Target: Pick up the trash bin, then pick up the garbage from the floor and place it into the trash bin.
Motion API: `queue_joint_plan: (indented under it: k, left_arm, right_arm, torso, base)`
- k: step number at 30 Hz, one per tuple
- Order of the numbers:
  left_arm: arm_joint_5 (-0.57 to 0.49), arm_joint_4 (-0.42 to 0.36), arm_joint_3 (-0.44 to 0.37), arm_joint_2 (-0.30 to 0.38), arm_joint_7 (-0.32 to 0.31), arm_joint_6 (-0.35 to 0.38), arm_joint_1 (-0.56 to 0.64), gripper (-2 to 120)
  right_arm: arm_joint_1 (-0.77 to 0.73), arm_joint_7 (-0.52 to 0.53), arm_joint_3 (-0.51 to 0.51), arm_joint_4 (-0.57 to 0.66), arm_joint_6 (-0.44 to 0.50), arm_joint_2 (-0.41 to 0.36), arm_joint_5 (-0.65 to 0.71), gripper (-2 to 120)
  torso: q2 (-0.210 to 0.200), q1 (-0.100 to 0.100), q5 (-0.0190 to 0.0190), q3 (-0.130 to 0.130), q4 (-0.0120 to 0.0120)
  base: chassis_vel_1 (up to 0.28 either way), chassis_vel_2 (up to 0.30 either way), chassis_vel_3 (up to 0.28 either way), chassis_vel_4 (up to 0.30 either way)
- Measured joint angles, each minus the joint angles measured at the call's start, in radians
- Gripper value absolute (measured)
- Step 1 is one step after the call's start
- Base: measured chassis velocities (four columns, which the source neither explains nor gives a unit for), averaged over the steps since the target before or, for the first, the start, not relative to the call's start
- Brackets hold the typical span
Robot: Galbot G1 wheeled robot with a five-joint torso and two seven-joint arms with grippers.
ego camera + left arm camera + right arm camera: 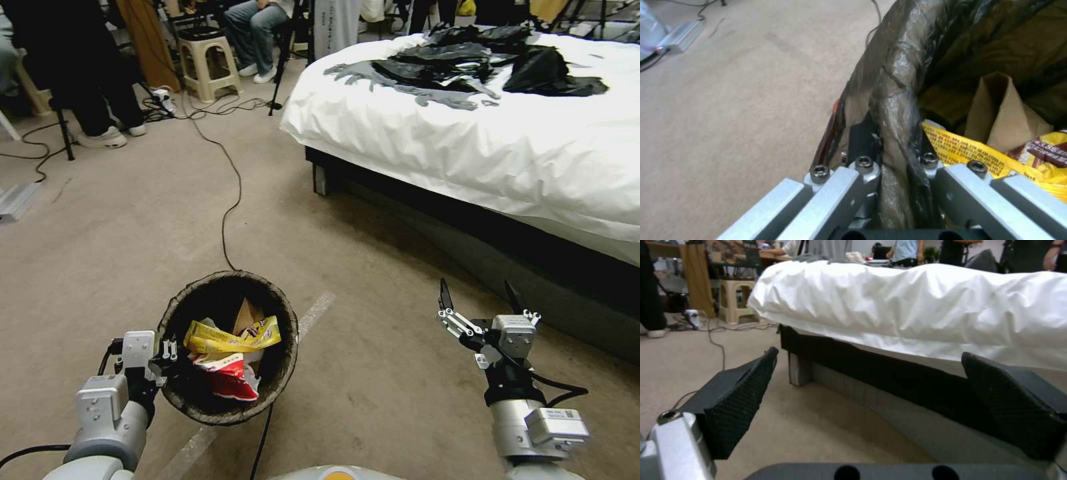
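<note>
Head view: my left gripper point(167, 357) is pinching the lined rim of the trash bin point(228, 347), carrying it so the mouth faces up; the garbage point(230, 353) is sitting inside. My right gripper point(479, 300) is hanging spread wide, holding nothing, beside the bed point(480, 140).
Left wrist view: jaws are clamping the liner.
Right wrist view: fingers point(740, 400) are gaping toward the bed frame.

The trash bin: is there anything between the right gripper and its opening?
Nothing visible stands in the way. The right gripper is open and empty over bare carpet beside the bed. The trash bin, held at its rim by the left gripper, has an uncovered opening with a yellow wrapper inside.
</note>
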Motion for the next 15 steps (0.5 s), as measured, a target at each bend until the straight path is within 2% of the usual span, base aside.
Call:
queue_joint_plan:
  k: [15]
  left_arm:
    - [0.000,0.000,0.000,0.000,0.001,0.000,0.000,1]
  right_arm:
    - [0.004,0.001,-0.002,-0.002,-0.009,-0.005,0.004,100]
  torso:
    - [0.000,0.000,0.0000,0.000,0.0000]
  base:
    - [0.054,0.050,0.052,0.053]
